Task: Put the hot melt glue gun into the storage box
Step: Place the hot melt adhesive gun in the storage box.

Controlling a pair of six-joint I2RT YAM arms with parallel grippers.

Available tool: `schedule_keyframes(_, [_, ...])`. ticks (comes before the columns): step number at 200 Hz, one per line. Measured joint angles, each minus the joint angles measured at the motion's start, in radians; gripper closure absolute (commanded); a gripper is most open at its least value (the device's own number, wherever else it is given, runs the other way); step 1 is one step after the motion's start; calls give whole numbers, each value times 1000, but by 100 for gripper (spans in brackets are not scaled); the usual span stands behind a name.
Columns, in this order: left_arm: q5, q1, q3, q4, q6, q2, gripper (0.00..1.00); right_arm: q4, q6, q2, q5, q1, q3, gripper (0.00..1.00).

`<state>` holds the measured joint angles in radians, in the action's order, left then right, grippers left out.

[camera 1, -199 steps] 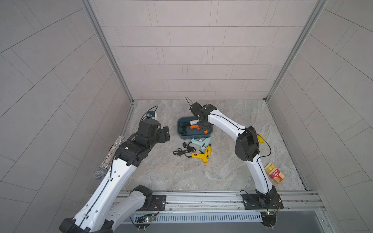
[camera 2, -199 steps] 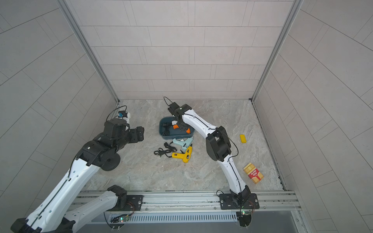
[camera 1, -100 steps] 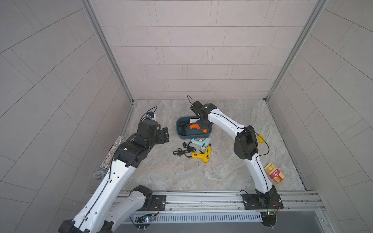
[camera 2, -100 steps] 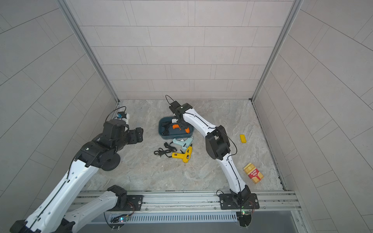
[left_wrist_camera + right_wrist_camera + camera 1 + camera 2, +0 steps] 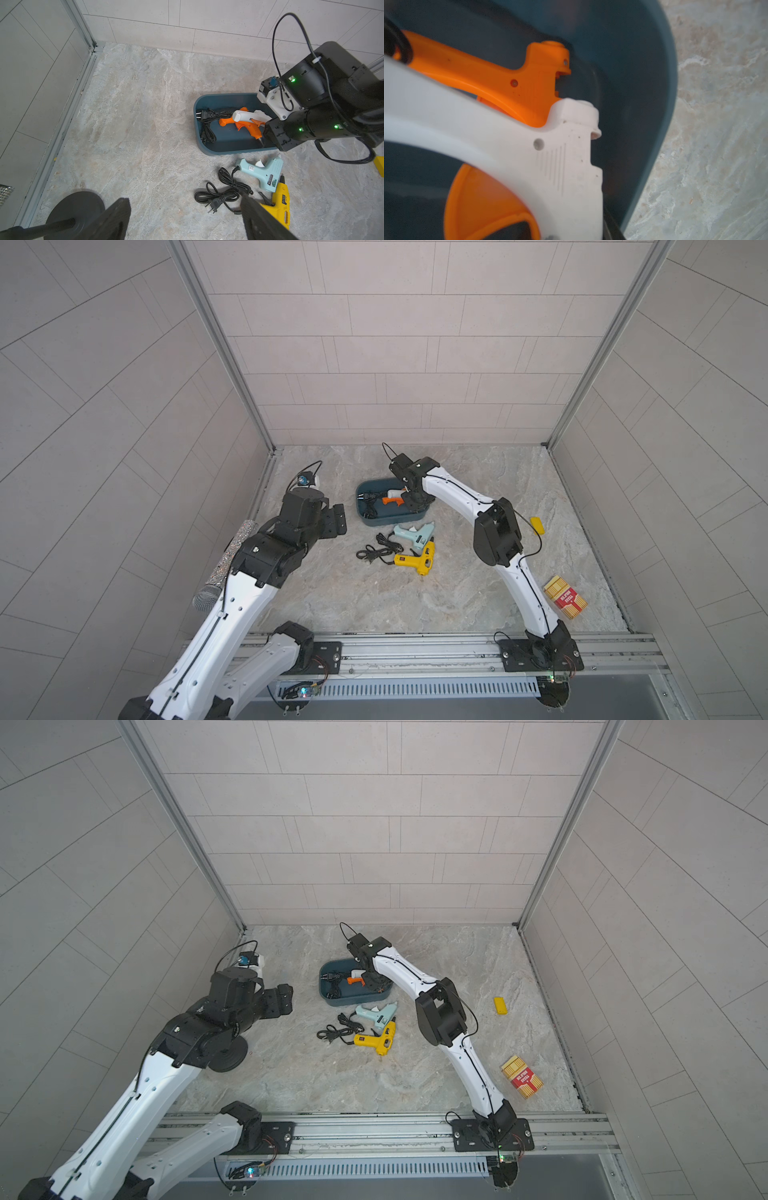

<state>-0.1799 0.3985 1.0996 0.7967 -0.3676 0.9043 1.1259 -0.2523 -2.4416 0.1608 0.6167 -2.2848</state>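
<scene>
The left arm (image 5: 232, 614) rises from its base at the front, elbow bent, its wrist about level. The left gripper (image 5: 336, 520) faces toward the right arm with its jaws spread wide and nothing between them; both fingers (image 5: 116, 218) show in the left wrist view. The right arm (image 5: 523, 589) arches far forward, forearm sloping down. The right gripper (image 5: 415, 502) points steeply downward, and how its jaws stand cannot be made out.

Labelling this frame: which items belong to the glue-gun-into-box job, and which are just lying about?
Job: storage box; white glue gun and orange glue gun inside it; light blue glue gun and yellow glue gun outside it.

Lying about: red-and-yellow carton; small yellow block; microphone; black round base.
</scene>
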Motion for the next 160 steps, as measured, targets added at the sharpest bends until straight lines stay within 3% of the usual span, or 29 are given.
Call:
schedule_keyframes(34, [1,0,0,8,-1,0,9,-1,-16,-5,-25,0,-6,43])
schedule_keyframes(66, [3,0,0,11,-2,0,9,-1,-22,-5,-39,-1,-14,41])
schedule_keyframes(88, [3,0,0,11,-2,0,9,2,-26,-5,-45,-5,-21,51])
schedule_keyframes(133, [3,0,0,11,-2,0,9,4,-38,-5,-45,-16,-72,87])
schedule_keyframes(160, [3,0,0,11,-3,0,9,3,-42,-5,-29,-17,-100,93])
